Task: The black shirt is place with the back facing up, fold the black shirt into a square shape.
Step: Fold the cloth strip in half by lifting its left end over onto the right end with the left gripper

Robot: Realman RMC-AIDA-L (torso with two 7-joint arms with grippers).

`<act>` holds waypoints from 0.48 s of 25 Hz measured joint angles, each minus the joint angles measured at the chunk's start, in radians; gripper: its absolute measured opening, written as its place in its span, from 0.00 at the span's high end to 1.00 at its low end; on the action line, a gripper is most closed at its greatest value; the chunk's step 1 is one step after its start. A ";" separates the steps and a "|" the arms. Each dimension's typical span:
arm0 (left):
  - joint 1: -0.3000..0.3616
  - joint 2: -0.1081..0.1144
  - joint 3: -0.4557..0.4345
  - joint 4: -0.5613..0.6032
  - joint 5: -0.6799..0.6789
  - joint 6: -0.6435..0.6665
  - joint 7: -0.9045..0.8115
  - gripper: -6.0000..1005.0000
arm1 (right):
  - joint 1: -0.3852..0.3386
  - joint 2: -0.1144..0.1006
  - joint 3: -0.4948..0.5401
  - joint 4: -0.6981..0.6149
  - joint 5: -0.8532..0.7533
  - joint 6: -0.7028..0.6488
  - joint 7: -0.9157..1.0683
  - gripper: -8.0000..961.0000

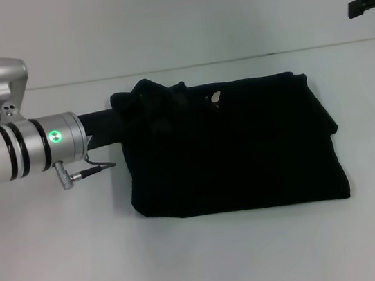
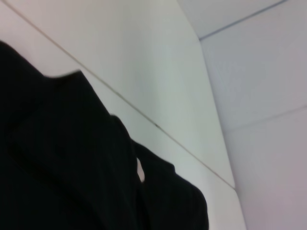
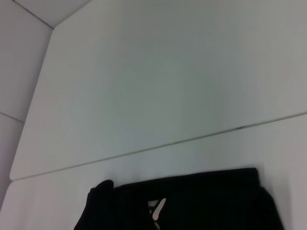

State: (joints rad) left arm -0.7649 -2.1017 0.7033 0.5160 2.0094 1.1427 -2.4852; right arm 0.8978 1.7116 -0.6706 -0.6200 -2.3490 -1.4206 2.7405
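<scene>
On the white surface, black shirt is limp and light, so pinch its bunched far-left corner; left gripper buried there, jaws' state can't tell.

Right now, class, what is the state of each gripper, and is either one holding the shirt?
Left gripper: at the black shirt, at its bunched left edge; state cannot be told, nor whether it is holding it.
Right gripper: off the shirt, at the far right; open.

The white table carries the folded black shirt, which lies flat beside the left gripper.
</scene>
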 joint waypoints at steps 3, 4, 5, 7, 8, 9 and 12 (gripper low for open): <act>-0.014 -0.001 0.008 -0.018 0.001 -0.045 0.000 0.32 | 0.012 0.006 -0.023 0.002 0.000 -0.001 0.000 0.16; -0.021 0.001 0.012 -0.032 0.003 -0.064 0.000 0.32 | 0.014 0.008 -0.025 0.003 0.000 -0.002 0.000 0.16; -0.030 0.004 0.019 -0.050 0.003 -0.085 0.000 0.31 | 0.016 0.009 -0.026 0.003 0.000 -0.003 0.000 0.16; -0.044 0.008 0.036 -0.082 0.004 -0.124 -0.001 0.31 | 0.017 0.011 -0.024 0.002 0.000 -0.006 0.001 0.16; -0.047 0.009 0.041 -0.092 0.005 -0.138 -0.001 0.31 | 0.017 0.011 -0.024 0.002 0.000 -0.006 0.001 0.16; -0.052 0.010 0.046 -0.103 0.005 -0.152 -0.002 0.31 | 0.017 0.012 -0.022 0.002 0.001 -0.006 0.001 0.16; -0.053 0.011 0.047 -0.118 0.007 -0.177 -0.011 0.31 | 0.016 0.012 -0.019 0.002 0.001 -0.002 0.000 0.16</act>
State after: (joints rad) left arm -0.8184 -2.0905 0.7507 0.3978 2.0164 0.9662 -2.4963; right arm 0.9142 1.7232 -0.6895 -0.6184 -2.3483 -1.4227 2.7408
